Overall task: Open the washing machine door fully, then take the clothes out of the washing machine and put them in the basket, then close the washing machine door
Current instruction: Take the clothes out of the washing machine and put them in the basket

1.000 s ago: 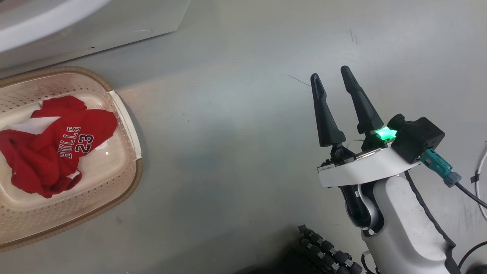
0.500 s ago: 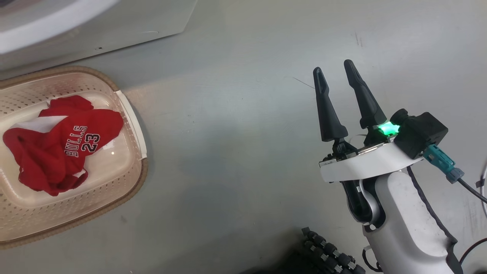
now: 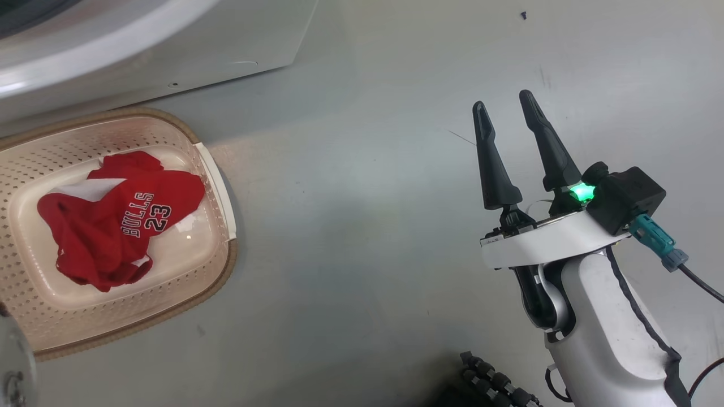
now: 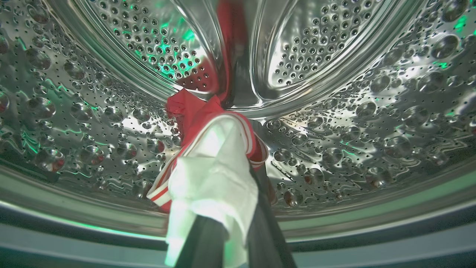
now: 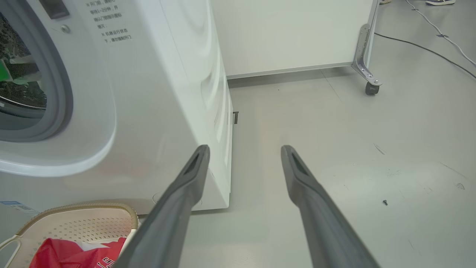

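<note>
In the left wrist view my left gripper (image 4: 232, 223) is inside the steel drum of the washing machine (image 4: 353, 123), shut on a red and white garment (image 4: 212, 163) of the clothes that drapes over its fingers. The white washing machine (image 3: 169, 51) stands at the head view's top left, and its drum opening (image 5: 22, 74) is uncovered. A red "BULLS 23" jersey (image 3: 124, 226) lies in the cream basket (image 3: 220, 265) in front of it. My right gripper (image 3: 502, 100) hangs open over bare floor, right of the basket. A clear rounded glass piece (image 3: 14, 367) looks like the washing machine door.
A white panel on a caster (image 5: 370, 89) stands behind the machine's right side. Cables (image 5: 427, 48) run over the grey floor at the far right, and a small screw (image 5: 385, 203) lies on it. Bare floor lies between the basket (image 5: 74, 206) and my right arm.
The head camera has shifted, so the basket and machine sit further right and lower in the picture. The right gripper stays open in about the same place.
</note>
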